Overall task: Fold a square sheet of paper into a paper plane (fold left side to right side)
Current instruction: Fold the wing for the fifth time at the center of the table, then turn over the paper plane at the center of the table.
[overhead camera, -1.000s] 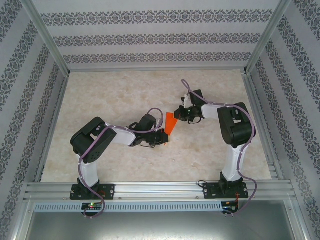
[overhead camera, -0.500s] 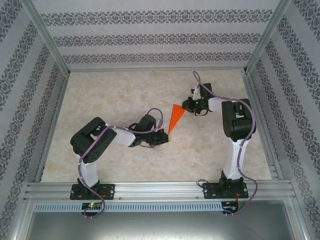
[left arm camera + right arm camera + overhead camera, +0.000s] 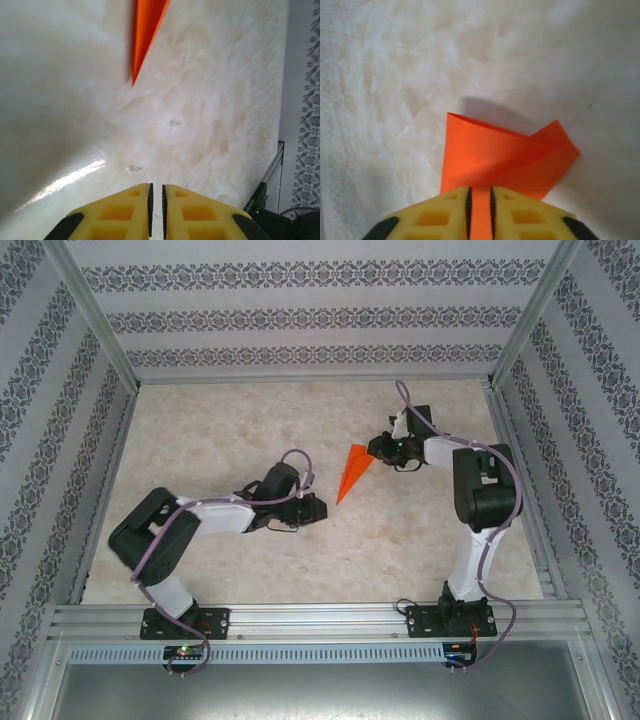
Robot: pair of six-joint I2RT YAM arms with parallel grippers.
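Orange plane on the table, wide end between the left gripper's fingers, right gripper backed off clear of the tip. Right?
Sides swapped. The right wrist view shows the plane's wide end between the right gripper's fingers. The left wrist view shows the left gripper nearly shut, holding nothing, clear of the tip.

The top camera looks down from above and behind both arm bases onto the whole table (image 3: 250,420). Each wrist camera looks past its own fingers, close to the tabletop. All three views share the orange plane (image 3: 352,472) (image 3: 145,35) (image 3: 495,160).
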